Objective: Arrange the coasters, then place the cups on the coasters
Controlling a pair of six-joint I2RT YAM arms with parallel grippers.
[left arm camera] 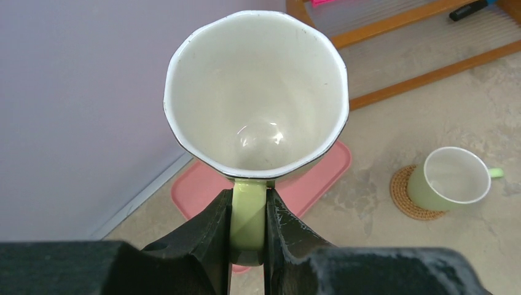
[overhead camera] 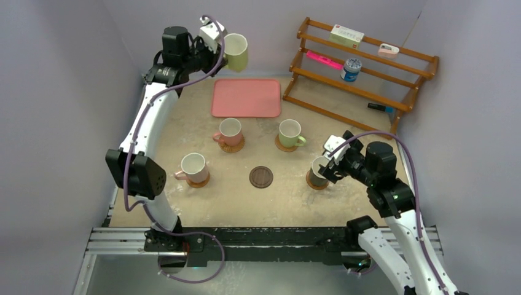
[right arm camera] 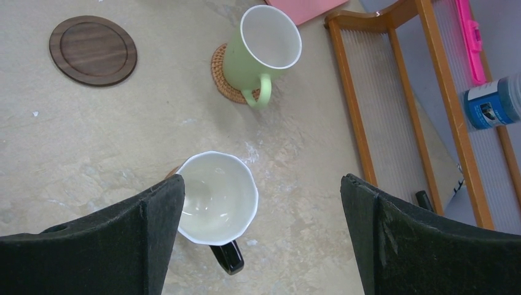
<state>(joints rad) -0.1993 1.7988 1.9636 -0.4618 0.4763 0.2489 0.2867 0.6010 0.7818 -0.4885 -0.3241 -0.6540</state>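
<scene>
My left gripper [left arm camera: 248, 212] is shut on the handle of the pale yellow cup [left arm camera: 258, 92], holding it high over the back left [overhead camera: 235, 52]. Two pink cups [overhead camera: 230, 130] [overhead camera: 194, 166] and the light green cup [overhead camera: 290, 132] each stand on a tan coaster [overhead camera: 234, 148]. The black cup [right arm camera: 218, 196] stands on another tan coaster [overhead camera: 310, 182], and my right gripper [right arm camera: 261, 179] hangs open just above it, jaws wide and touching nothing. The dark brown coaster [overhead camera: 261, 177] lies bare at the table's middle front.
A pink tray [overhead camera: 246, 98] lies at the back, under the raised cup. A wooden rack [overhead camera: 362, 67] at the back right holds a blue-and-white can [overhead camera: 351, 69] and small items. Purple walls close in on the left, back and right.
</scene>
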